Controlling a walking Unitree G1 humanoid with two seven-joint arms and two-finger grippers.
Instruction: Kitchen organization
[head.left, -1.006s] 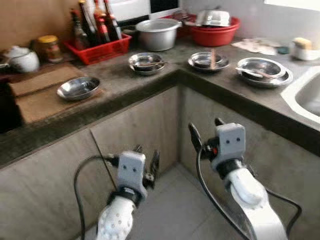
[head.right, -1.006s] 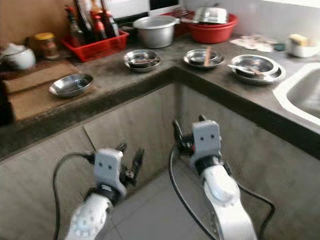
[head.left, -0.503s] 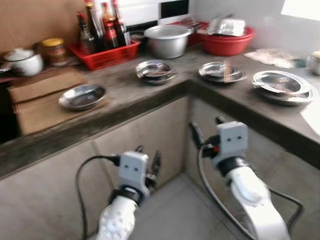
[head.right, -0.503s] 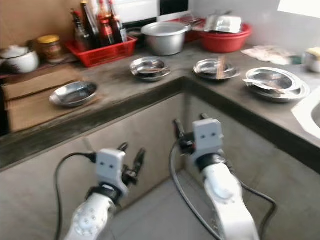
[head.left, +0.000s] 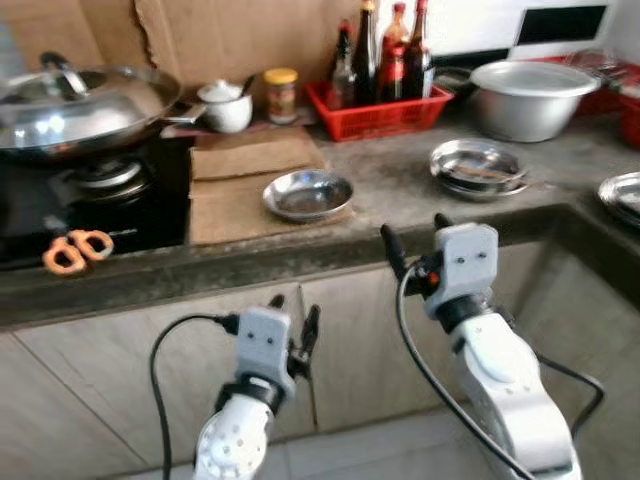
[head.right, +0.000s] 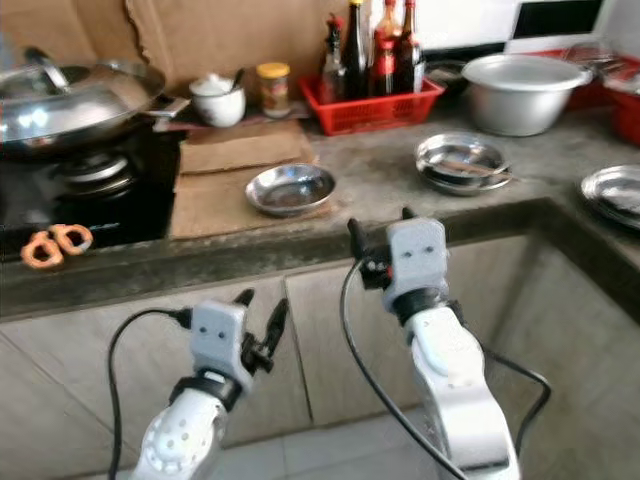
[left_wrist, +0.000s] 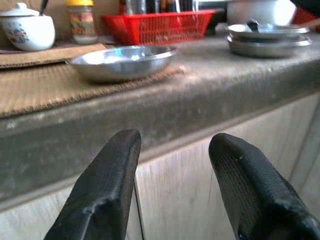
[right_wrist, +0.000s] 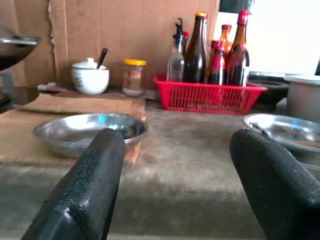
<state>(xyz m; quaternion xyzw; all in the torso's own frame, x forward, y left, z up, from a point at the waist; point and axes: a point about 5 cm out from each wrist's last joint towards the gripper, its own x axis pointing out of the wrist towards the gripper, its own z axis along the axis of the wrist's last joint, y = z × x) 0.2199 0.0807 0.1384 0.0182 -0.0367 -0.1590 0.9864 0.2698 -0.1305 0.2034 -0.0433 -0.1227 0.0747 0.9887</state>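
Jaws of left gripper and right gripper are held spread, empty, at the grey stone bench front edge; no writing is legible.

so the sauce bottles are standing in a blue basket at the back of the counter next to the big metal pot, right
Not quite: the basket holding the sauce bottles is red, not blue, as the right eye view shows. The rest holds: it stands at the back of the counter, next to the big metal pot.

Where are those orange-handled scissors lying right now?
The scissors lie on the black stove, to the robot's left, just in front of the big wok.
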